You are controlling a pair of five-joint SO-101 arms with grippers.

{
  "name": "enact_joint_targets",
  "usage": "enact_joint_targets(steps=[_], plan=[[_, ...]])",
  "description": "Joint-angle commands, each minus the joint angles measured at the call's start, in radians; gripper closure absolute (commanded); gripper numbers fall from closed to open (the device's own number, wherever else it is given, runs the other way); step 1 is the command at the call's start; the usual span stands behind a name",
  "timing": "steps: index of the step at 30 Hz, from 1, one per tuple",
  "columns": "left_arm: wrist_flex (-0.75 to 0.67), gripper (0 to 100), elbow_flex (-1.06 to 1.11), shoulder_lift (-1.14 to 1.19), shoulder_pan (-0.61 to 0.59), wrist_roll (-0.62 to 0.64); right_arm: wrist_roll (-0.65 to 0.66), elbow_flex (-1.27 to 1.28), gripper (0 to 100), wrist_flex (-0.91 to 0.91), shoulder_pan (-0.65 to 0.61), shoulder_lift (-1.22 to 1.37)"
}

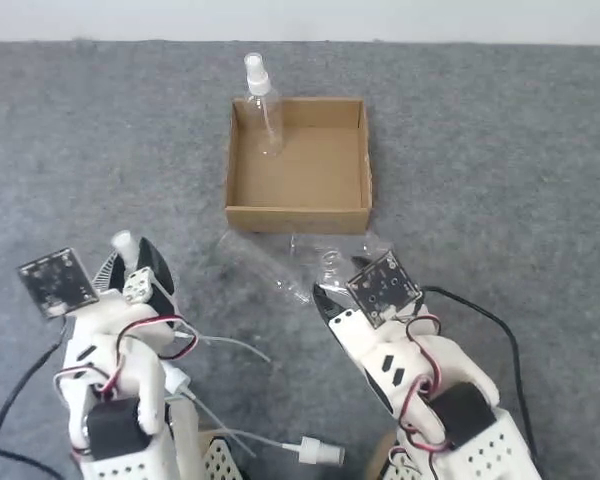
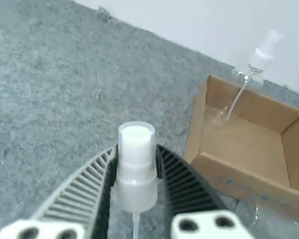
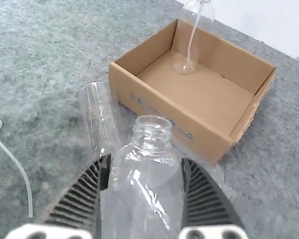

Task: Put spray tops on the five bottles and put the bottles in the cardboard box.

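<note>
High view shows one capped bottle (image 1: 263,105) standing in the cardboard box (image 1: 298,216), upper centre of the frame. Our left fingers (image 2: 84,194) are closed round a spray top (image 2: 135,164), and our right fingers (image 3: 79,194) clamp an uncapped bottle (image 3: 144,174). Another bare bottle (image 1: 261,265) lies on the bench (image 1: 500,150) just below the box, with a loose spray top (image 1: 317,452) at bottom centre. We judge that most of the task is left.

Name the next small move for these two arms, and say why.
Probably swing the left gripper toward the right gripper and line its spray top up over the open neck of the bottle held there. The left gripper is shut on a spray top, the right gripper on a bottle without a top, and the high view shows them well apart.
</note>
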Motion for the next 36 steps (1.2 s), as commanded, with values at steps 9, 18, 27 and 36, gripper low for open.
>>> enact_joint_targets(steps=[9, 18, 27, 36], plan=[[-0.003, 99, -0.013, -0.034, -0.005, -0.003, 0.031, 0.063, 99.2, -0.001, -0.008, -0.182], [-0.054, 99, -0.125, -0.034, 0.003, 0.002, 0.032, 0.063, 99.2, 0.001, -0.005, -0.186], [-0.284, 99, -0.134, -0.034, 0.005, 0.005, 0.04, 0.061, 99.2, -0.002, -0.004, -0.188], [-0.496, 99, -0.137, -0.034, 0.14, 0.057, 0.04, 0.063, 99.2, -0.081, -0.002, -0.188]])
